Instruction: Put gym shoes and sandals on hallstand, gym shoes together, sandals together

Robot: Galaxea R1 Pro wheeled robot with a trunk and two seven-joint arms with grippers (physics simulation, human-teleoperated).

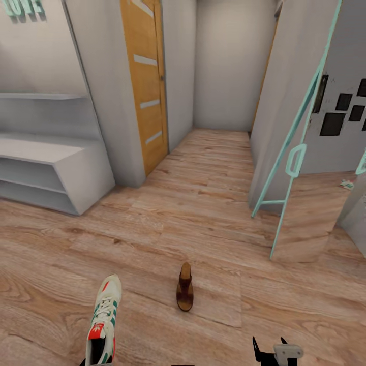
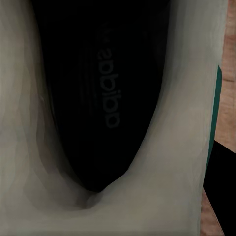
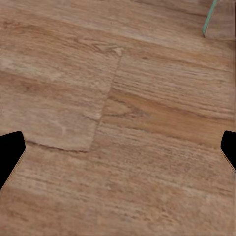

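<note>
One gym shoe (image 1: 104, 317), white with green stripes and a red tongue, hangs at the lower left of the head view, toe pointing away. Its dark insole (image 2: 98, 98) fills the left wrist view from very close, with one dark finger (image 2: 221, 191) beside the shoe's wall, so my left gripper is shut on it. One brown sandal (image 1: 184, 287) lies on the corridor floor (image 1: 203, 203) just right of the shoe. My right gripper (image 1: 277, 353) is open over bare planks (image 3: 118, 147). The pale-grey hallstand (image 1: 46, 152) stands at the far left against the wall.
A wood door (image 1: 145, 86) with white slots lies beyond the hallstand. A mint-framed mirror (image 1: 300, 168) leans on the right wall and reaches onto the floor. The corridor runs on narrow between them.
</note>
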